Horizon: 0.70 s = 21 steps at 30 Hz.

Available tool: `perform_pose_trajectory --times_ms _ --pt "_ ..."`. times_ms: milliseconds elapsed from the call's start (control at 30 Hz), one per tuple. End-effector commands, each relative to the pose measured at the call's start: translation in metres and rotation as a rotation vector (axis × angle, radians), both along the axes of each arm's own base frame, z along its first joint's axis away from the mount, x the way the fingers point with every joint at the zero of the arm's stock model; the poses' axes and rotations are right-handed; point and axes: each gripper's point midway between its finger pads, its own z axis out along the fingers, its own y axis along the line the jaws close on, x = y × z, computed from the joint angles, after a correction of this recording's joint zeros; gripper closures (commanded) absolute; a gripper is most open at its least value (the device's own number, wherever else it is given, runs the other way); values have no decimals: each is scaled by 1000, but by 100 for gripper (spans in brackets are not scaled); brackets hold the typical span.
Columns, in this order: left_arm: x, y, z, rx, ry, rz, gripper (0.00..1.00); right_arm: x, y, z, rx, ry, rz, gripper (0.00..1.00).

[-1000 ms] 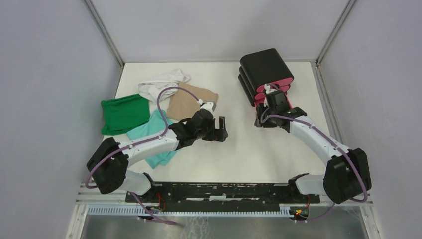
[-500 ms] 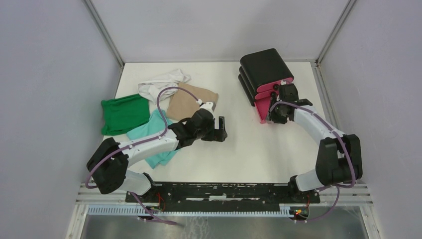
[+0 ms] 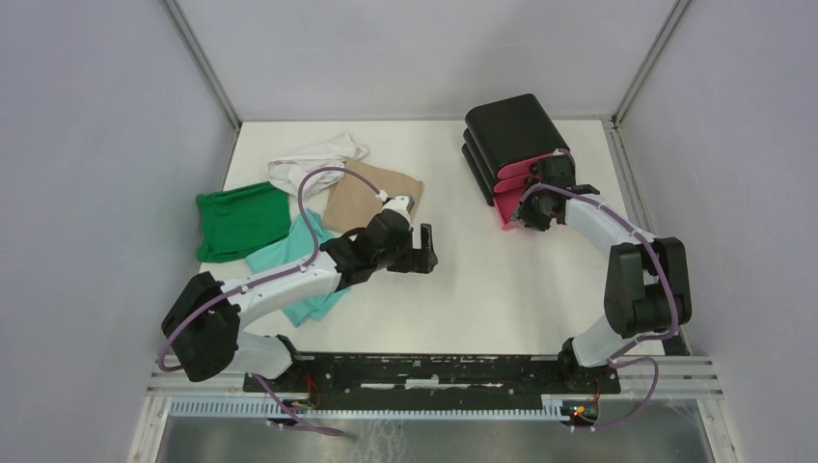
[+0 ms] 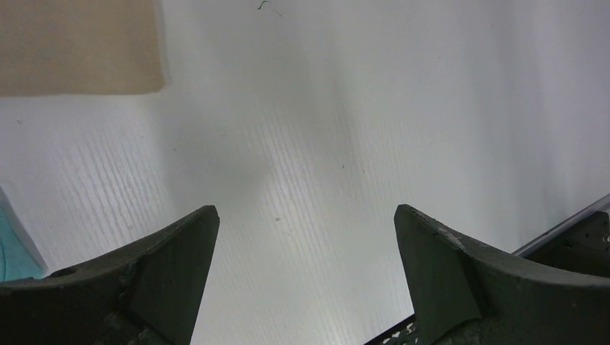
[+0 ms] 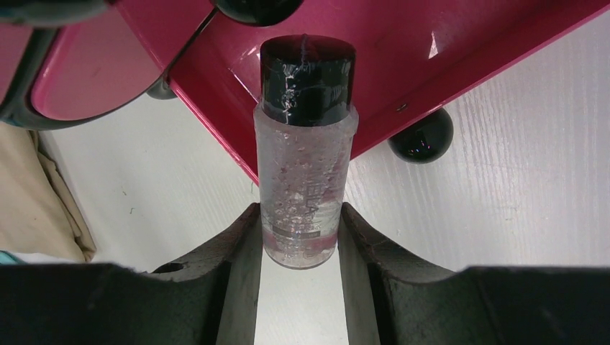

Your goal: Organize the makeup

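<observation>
My right gripper [image 5: 301, 233] is shut on the clear black-capped vial [image 5: 306, 158], holding it by its lower end. The vial's black cap points at a pulled-out pink drawer [image 5: 446, 65] of the black box [image 3: 511, 130]. In the top view the right gripper [image 3: 536, 204] sits at the box's front, by the lowest pink drawer [image 3: 511, 204]. My left gripper [image 3: 424, 249] is open and empty over bare table in the middle; its fingertips [image 4: 201, 223] stand wide apart. The puff, sponge, pad and jar are out of view.
Green cloth [image 3: 241, 220], teal cloth [image 3: 289, 253], white cloth [image 3: 313, 159] and tan cloth [image 3: 371, 198] lie at the left. The tan cloth's corner shows in the left wrist view [image 4: 79, 47]. A black round knob [image 5: 421, 136] sits on the front of the pink drawer.
My right gripper has moved with the vial away from me and to the right, up to the box's pink drawers. The left gripper has barely shifted.
</observation>
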Motion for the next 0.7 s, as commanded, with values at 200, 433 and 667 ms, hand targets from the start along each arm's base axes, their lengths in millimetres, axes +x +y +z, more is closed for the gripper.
perform_pose_trajectory --times_ms 200,433,667 --pt "9 -1 12 -16 -38 13 1 23 -4 36 18 -142 -64 65" --pt "8 -4 11 -21 -32 8 1 29 -9 37 44 -142 -111 56" --pt "8 2 12 -12 -41 21 1 32 -6 36 70 -148 -117 29"
